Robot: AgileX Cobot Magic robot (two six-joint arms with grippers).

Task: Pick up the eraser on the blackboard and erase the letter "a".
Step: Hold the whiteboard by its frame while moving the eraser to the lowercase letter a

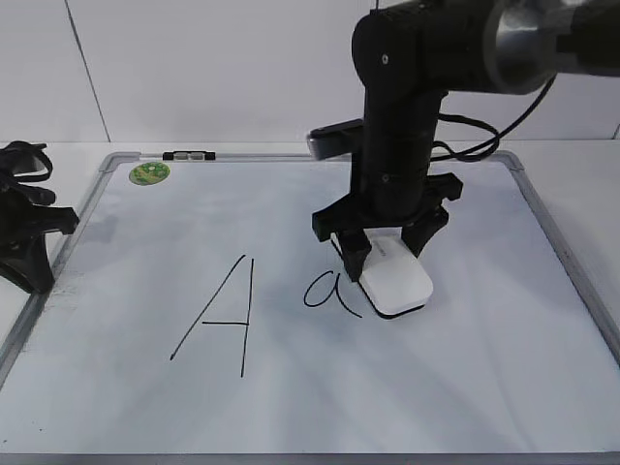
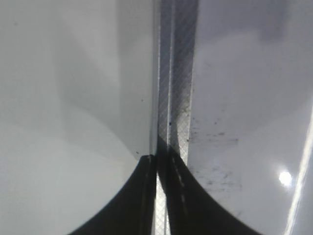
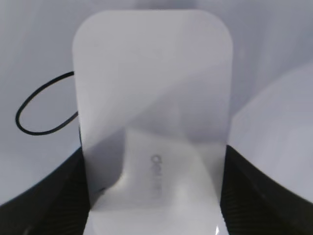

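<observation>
The white eraser (image 1: 397, 281) lies flat on the blackboard (image 1: 436, 387), just right of the small cursive letter "a" (image 1: 325, 289) and touching its tail. My right gripper (image 1: 387, 260) comes down from above and is shut on the eraser's far end. In the right wrist view the eraser (image 3: 151, 107) fills the middle, with a black finger (image 3: 58, 196) pressed against each long side. The loop of the "a" (image 3: 44, 105) shows to its left. My left gripper (image 1: 34, 266) rests shut at the board's left edge, its tips (image 2: 159, 156) over the grey frame (image 2: 176, 73), holding nothing.
A tall capital "A" (image 1: 228, 315) is drawn left of the small letter. A green oval sticker (image 1: 149, 173) sits in the board's far left corner. A dark clip (image 1: 189, 155) sits on the top frame. A white wall stands behind the table.
</observation>
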